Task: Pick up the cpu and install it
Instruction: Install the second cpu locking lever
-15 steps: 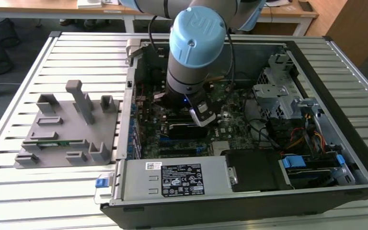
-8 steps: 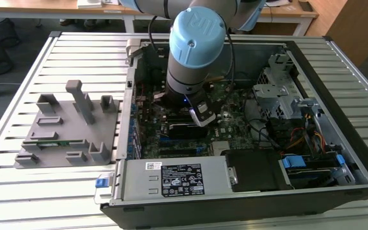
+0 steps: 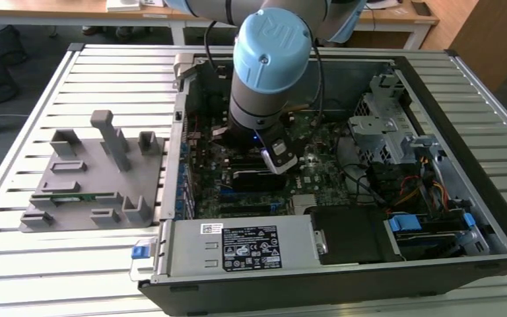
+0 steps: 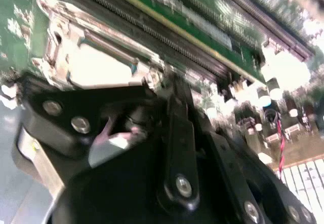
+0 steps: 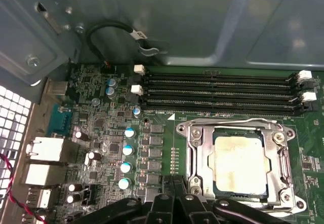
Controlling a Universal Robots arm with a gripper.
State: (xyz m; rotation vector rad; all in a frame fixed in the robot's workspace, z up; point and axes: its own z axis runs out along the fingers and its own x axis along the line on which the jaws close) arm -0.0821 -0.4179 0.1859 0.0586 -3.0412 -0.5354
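Black gripper [image 5: 174, 184], drawn narrow with nothing clamped. Hung low over the motherboard [image 5: 101, 133], just beside the near edge of the metal socket frame [image 5: 195, 148]. Found the cpu [image 5: 238, 163] seated flat inside that frame: pale-topped, square, so without a long axis to line up on. Lay off to one side of the jaws rather than beneath them, near but apart. Passed memory slots [image 5: 217, 89] beyond the frame.

Open computer case [image 3: 465, 218] lies on a slatted metal table [image 3: 24, 264]. Grey plastic fixture [image 3: 90, 175] sits near the table's edge at the exterior view's left, holding a green memory stick [image 3: 67, 197]. Power supply [image 3: 236, 246] fills the case's near side. Empty memory slots [image 5: 217, 89] run alongside the metal socket frame [image 5: 195, 158].
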